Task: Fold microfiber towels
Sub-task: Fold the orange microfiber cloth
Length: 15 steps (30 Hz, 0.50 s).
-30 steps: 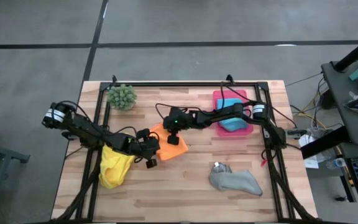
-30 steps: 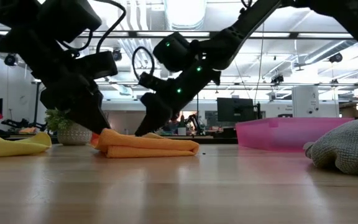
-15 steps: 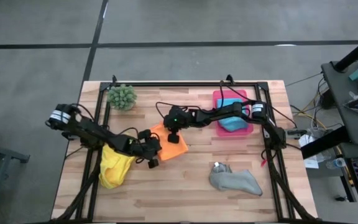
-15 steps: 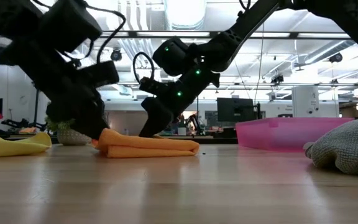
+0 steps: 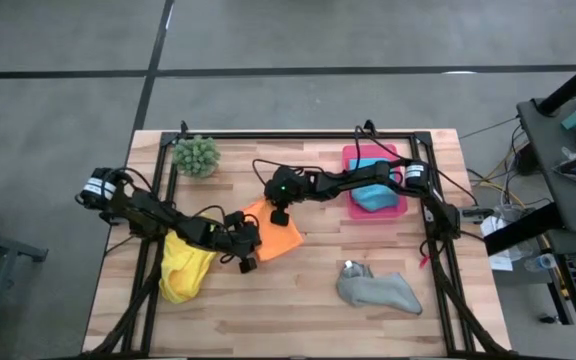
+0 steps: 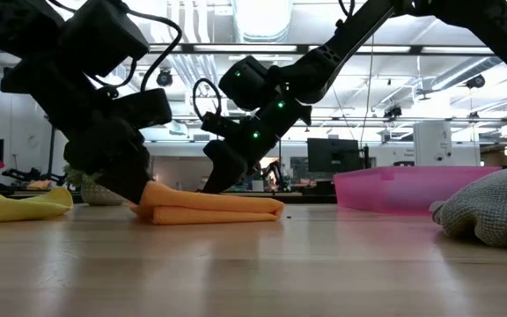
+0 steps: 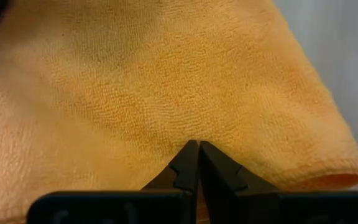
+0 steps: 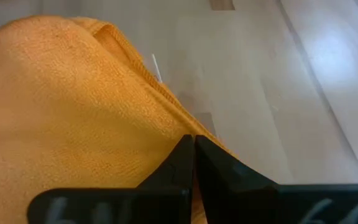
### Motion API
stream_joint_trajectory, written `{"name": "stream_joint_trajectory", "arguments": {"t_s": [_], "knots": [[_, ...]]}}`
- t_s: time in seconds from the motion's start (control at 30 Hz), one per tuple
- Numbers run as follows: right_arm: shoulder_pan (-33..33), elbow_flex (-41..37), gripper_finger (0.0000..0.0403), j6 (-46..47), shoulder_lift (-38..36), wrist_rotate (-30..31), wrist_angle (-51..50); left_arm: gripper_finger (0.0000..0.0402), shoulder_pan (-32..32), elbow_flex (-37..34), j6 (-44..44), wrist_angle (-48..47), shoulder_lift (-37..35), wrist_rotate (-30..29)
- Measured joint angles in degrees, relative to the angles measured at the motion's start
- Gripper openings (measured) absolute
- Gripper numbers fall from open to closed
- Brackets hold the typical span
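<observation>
High view: both closed grippers, left gripper (image 5: 245, 240) and right gripper (image 5: 279, 212), pressed opposite edges of the folded orange microfiber towel (image 5: 278, 236) at mid-table, apparently flattening its crease, neither visibly pinching cloth.

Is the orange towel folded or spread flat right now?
Folded: the orange towel shows stacked layers with a rounded fold edge in the low view.
</observation>
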Motion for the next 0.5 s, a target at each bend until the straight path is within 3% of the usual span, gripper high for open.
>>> {"name": "stream_joint_trajectory", "arguments": {"t_s": [0.2,0.5], "knots": [[0.23,-0.04,0.0009,-0.71,-0.77,0.00,-0.33,0.0001,0.00,0.32,0.38,-0.89,-1.99,0.24],[1.65,-0.11,0.0009,-0.52,-3.95,0.04,-4.63,0.0001,0.02,0.55,3.74,-5.40,-11.25,-0.95]]}}
